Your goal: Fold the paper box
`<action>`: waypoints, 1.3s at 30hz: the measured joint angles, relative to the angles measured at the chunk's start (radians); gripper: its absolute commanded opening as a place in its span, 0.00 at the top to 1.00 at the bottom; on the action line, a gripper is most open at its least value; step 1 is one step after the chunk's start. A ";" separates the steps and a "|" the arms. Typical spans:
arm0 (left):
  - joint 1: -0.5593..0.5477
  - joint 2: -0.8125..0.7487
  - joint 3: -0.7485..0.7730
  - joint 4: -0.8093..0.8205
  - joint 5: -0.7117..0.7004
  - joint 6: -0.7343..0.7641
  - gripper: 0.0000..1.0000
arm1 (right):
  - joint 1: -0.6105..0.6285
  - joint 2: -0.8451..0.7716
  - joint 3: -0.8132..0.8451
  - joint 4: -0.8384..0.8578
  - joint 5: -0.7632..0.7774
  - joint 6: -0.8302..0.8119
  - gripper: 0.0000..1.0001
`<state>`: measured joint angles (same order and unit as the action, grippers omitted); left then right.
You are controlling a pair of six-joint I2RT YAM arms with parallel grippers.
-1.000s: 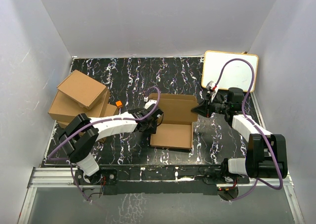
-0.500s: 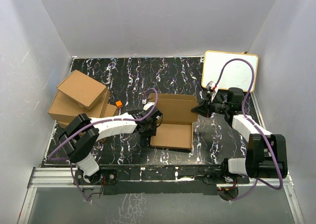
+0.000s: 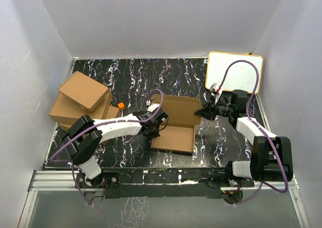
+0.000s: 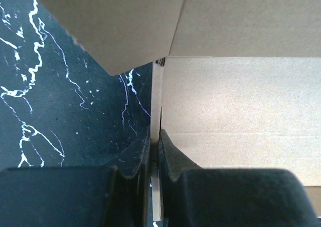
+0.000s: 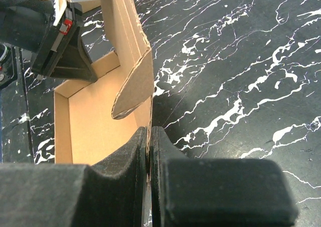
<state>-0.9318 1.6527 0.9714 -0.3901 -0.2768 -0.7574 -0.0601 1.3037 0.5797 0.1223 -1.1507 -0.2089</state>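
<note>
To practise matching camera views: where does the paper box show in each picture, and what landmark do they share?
Top external: paper box in the middle.
Left wrist: paper box fills top and right.
Right wrist: paper box in the left half.
Shared landmark: the black, white-veined table.

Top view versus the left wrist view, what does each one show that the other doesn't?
Only the top view: the piled boxes, the white board and the right arm at the right side of the box. Only the left wrist view: the left jaws closed on the thin edge of the box's wall, with a flap above. Both: the open box on the black marbled table.
</note>
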 measured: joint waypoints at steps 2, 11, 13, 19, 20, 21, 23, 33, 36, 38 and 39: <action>0.000 0.009 0.016 -0.016 -0.017 0.007 0.99 | 0.000 0.000 0.000 0.000 0.000 0.000 0.92; -0.002 0.012 0.037 -0.058 -0.041 0.033 0.68 | -0.002 0.000 0.000 0.002 0.001 0.000 0.92; -0.002 0.008 0.037 -0.063 -0.041 0.033 0.65 | -0.003 0.000 0.000 0.002 0.003 0.000 0.92; -0.002 -0.016 0.037 -0.076 -0.041 0.032 0.55 | -0.008 0.000 0.000 0.005 0.005 -0.002 0.92; -0.002 -0.022 0.037 -0.078 -0.040 0.032 0.53 | -0.009 -0.001 0.000 0.008 0.007 -0.002 0.92; -0.002 -0.028 0.037 -0.078 -0.039 0.032 0.51 | -0.010 -0.002 0.000 0.010 0.009 -0.003 0.92; -0.002 -0.044 0.036 -0.072 -0.033 0.031 0.48 | -0.013 -0.002 0.000 0.011 0.012 -0.003 0.92; 0.003 -0.190 0.008 0.010 0.006 0.040 0.43 | -0.021 -0.002 0.000 0.011 0.019 -0.003 0.92; 0.028 -0.236 -0.005 0.024 0.029 0.071 0.43 | -0.021 -0.002 0.000 0.011 0.019 -0.003 0.92; 0.086 -0.264 -0.007 0.023 0.055 0.109 0.43 | -0.021 -0.002 0.000 0.011 0.019 -0.003 0.92; 0.130 -0.278 -0.007 0.024 0.068 0.129 0.43 | -0.021 -0.002 0.000 0.012 0.019 -0.003 0.92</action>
<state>-0.8017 1.3750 0.9646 -0.3664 -0.2092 -0.6285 -0.0814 1.3014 0.5797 0.1341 -1.1320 -0.2115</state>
